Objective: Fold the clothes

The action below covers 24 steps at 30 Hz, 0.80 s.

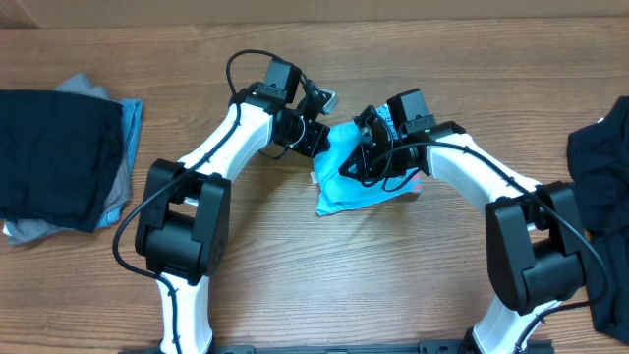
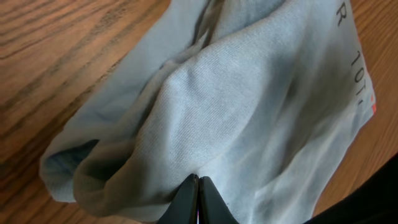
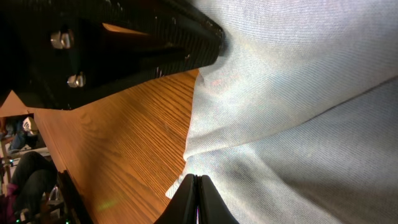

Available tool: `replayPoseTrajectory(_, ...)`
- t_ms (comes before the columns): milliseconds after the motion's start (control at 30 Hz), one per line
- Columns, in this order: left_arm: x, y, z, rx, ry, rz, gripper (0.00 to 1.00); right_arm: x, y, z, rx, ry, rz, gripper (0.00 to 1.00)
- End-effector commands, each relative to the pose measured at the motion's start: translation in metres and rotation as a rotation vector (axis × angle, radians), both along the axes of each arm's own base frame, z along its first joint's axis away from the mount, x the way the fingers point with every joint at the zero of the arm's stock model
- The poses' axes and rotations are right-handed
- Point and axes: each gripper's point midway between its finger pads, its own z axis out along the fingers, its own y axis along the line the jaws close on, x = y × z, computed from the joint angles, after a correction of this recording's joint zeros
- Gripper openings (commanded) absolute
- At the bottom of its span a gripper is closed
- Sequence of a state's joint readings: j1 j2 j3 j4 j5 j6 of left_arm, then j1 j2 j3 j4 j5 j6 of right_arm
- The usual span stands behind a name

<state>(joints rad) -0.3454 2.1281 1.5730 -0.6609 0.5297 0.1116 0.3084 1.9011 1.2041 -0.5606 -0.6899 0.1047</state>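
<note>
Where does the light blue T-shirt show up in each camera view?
Overhead: blue T-shirt bunched at the middle of the table.
Left wrist: it fills most of the frame, centre to right.
Right wrist: it fills the right side.
Shared landmark: the table's wood grain beside it.

We see the sky-blue T-shirt (image 1: 346,187) bunched up at centre, folded dark shirts (image 1: 54,157) stacked at nine o'clock, a black garment (image 1: 601,157) at three.
</note>
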Motion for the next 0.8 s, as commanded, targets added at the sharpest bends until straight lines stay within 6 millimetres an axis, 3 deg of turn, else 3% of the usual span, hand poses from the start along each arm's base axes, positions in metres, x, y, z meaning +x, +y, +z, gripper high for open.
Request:
replayPoseTrajectory(0, 0.005, 0.0, -0.002, 0.011, -0.011, 0.007, 0.04, 0.001, -0.001, 0.007, 0.0, -0.022, -0.006, 0.04)
replayPoseTrajectory(333, 0.011, 0.001, -0.002, 0.023, -0.035, 0.023, 0.05, 0.0, -0.001, 0.003, 0.001, -0.019, -0.015, 0.04)
replayPoseTrajectory(600, 0.013, 0.003, -0.002, 0.03, -0.04, 0.029, 0.05, -0.011, -0.005, -0.023, 0.01, 0.02, -0.077, 0.04)
replayPoseTrajectory(767, 0.014, 0.005, -0.004, 0.046, -0.045, 0.036, 0.05, -0.016, -0.007, -0.028, 0.007, 0.035, -0.079, 0.04)
